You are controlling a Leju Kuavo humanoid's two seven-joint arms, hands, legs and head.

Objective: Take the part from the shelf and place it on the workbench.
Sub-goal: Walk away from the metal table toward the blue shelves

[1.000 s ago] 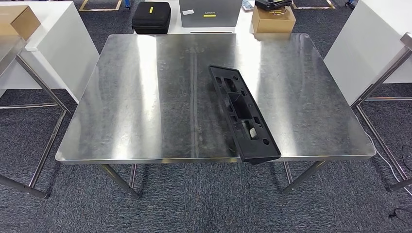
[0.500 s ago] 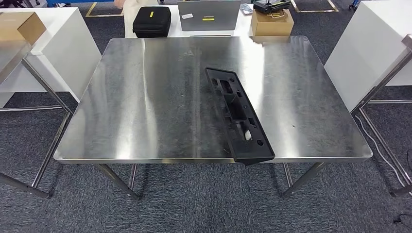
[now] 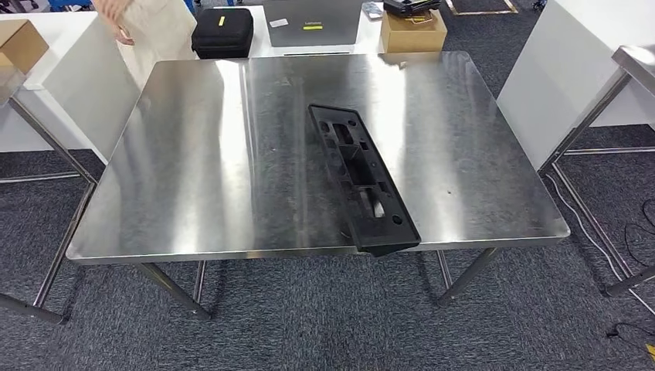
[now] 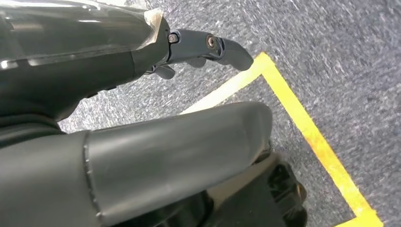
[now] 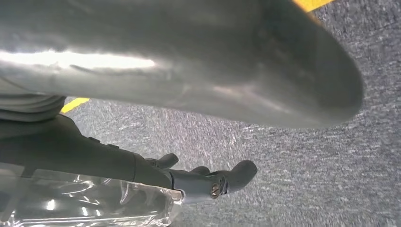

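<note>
**Part down on the bench, both hands hanging free**

Now, from nine o'clock: the left hand (image 4: 189,52) hangs over grey carpet beside a yellow floor line (image 4: 312,137), fingers (image 4: 222,47) loosely extended, nothing in them. Moving across, the steel workbench (image 3: 193,178) fills the middle, and on it lies the black part (image 3: 361,182), a long flat moulding. Its long axis runs from about eleven o'clock to five o'clock, the near end poking just over the front edge. That overhang is the thing to watch; a nudge inward looks wise. Over at three o'clock the right hand (image 5: 208,182) also dangles above the carpet, fingers (image 5: 241,172) apart and holding nothing. The part sits slightly right of centre, so the right hand is probably the nearer one.
</note>
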